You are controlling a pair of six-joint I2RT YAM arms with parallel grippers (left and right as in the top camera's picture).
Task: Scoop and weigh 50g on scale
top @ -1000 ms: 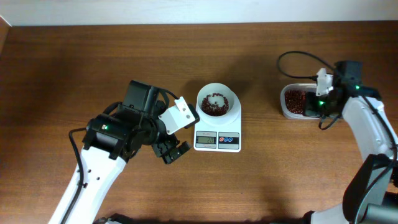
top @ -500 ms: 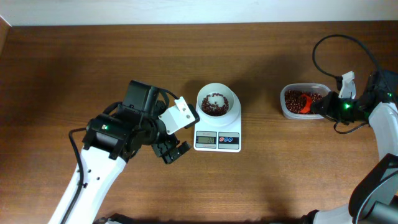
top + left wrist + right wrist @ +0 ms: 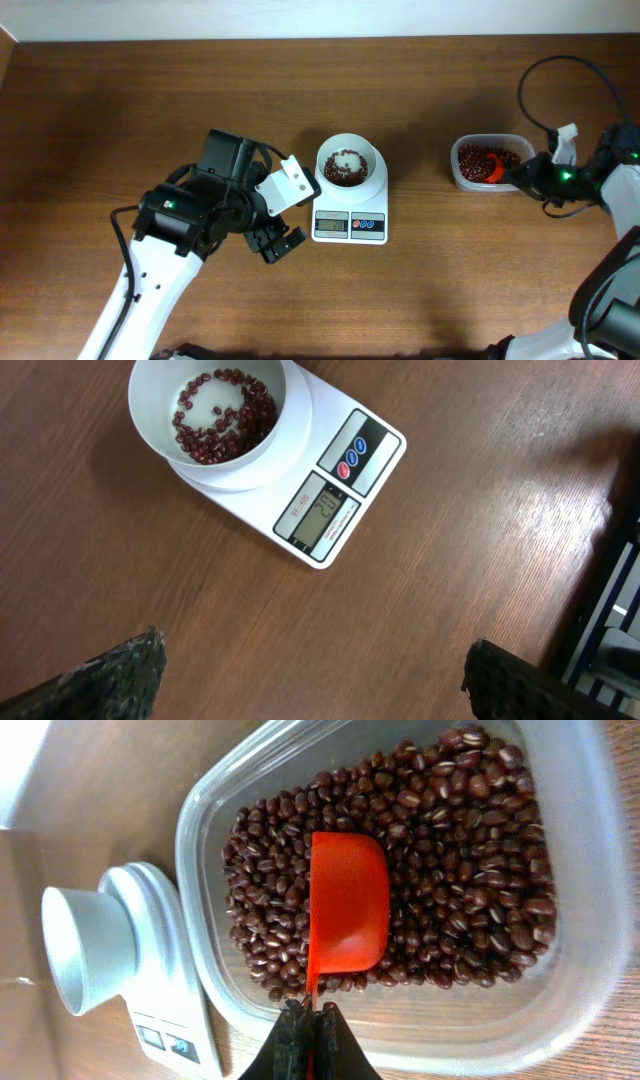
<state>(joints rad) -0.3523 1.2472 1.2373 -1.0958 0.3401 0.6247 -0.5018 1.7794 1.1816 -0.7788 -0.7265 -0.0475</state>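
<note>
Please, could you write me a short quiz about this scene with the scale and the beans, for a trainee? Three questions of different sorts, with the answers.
1. True or false: the red scoop lies inside the tub of beans.
2. What stands on the scale? A) a white bowl with beans B) a glass of water C) nothing
3. Which pincer is shut on the scoop's handle, and which is open?
Key: 1 true; 2 A; 3 the right pincer is shut on it, the left pincer is open.
</note>
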